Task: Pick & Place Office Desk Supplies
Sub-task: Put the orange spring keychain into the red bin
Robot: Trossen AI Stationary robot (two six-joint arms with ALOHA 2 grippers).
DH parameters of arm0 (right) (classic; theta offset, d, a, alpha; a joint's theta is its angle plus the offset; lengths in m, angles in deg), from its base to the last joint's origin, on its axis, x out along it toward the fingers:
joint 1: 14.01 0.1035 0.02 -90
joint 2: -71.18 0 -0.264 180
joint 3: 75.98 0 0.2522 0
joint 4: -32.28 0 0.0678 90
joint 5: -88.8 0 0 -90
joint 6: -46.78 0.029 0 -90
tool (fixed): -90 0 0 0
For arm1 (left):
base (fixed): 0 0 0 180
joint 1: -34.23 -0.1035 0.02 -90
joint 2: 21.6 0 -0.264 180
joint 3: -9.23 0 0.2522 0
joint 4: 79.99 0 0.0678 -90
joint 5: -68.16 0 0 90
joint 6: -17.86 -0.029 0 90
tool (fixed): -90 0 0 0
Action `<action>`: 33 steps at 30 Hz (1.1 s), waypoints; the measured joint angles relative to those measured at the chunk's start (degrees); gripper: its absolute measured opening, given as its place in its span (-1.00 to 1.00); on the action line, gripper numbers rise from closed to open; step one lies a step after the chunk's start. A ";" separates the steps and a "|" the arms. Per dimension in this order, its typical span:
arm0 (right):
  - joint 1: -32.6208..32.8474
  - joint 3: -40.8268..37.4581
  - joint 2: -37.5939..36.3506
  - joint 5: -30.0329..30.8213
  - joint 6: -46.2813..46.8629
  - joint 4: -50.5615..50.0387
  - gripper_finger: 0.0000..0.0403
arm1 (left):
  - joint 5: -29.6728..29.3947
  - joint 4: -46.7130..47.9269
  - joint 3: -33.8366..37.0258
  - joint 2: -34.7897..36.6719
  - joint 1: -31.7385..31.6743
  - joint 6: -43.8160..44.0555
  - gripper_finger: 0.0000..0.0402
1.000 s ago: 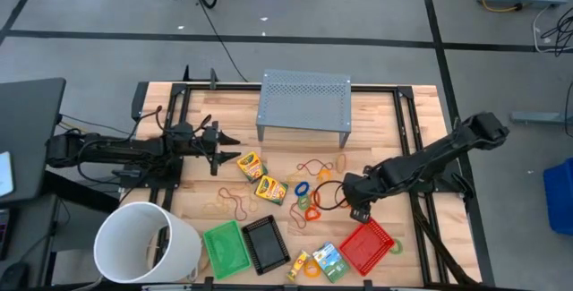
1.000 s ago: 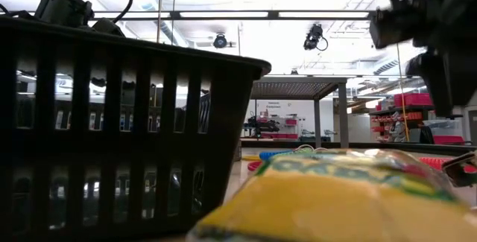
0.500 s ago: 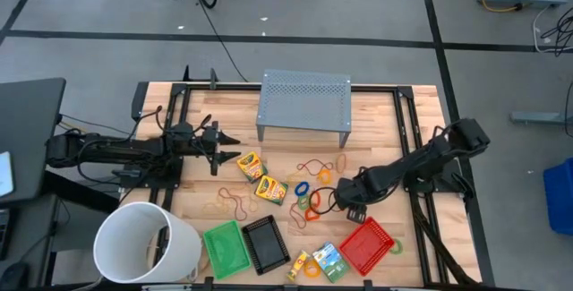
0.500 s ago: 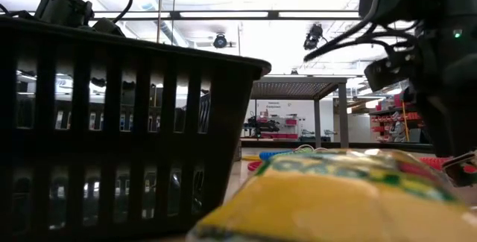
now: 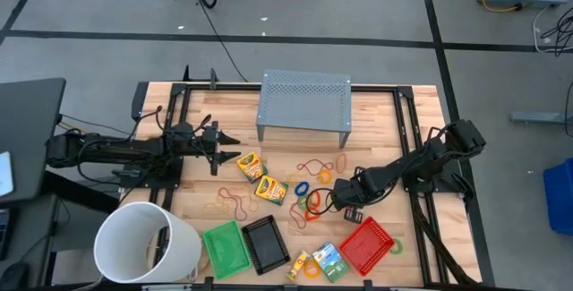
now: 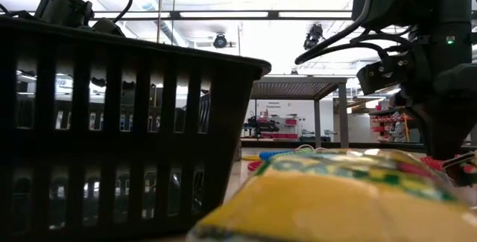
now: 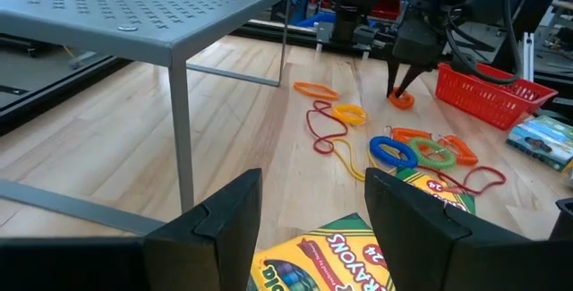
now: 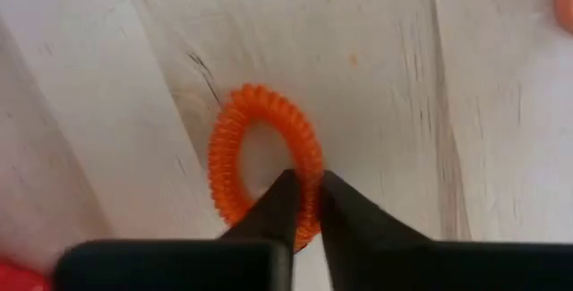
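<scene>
Right gripper: my fingers are pinched on the rim of an orange coiled ring that lies flat on the wooden table, just far-left of the red tray. Left gripper: my fingers stand spread, holding nothing, hovering over the table's left side near the crayon boxes. Item, rings: blue ring, green ring and further orange rings lie loose at the table's middle, with thin red bands among them. Item, trays: green tray and black tray sit side by side at the near edge. Item, grey perforated stand: far middle. Item, white bucket: near left corner.
</scene>
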State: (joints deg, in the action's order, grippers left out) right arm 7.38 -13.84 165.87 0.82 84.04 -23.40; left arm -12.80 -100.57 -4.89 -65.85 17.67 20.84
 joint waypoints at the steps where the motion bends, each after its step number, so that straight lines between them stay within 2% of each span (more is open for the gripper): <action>1: 0.01 0.01 0.02 0.01 -0.34 -0.01 -0.91 | 0.00 -0.08 0.00 0.00 0.00 0.00 0.01; 5: 0.15 1.41 0.33 0.07 -0.98 -1.53 -0.94 | 0.00 -0.14 0.00 0.00 0.00 -0.02 0.01; 12: 0.82 9.03 0.37 0.46 -4.24 -5.29 -0.95 | 0.00 -0.11 0.00 0.00 0.00 -0.04 0.01; 21: 4.45 24.67 0.31 0.20 -3.90 -24.29 -0.95 | 0.00 0.22 0.00 0.00 0.00 -1.01 0.01; 27: 7.01 30.42 0.17 -7.56 2.17 -28.28 -0.95 | -0.02 0.24 0.00 0.00 0.00 -1.46 0.01; 33: 9.48 25.99 0.15 -17.69 8.92 -23.80 -0.95 | -0.02 0.26 0.00 0.00 0.00 -1.46 0.01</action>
State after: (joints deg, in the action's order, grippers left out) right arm 16.86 12.15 166.03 -16.87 92.95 -47.20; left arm -12.83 -100.31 -4.89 -65.85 17.67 19.38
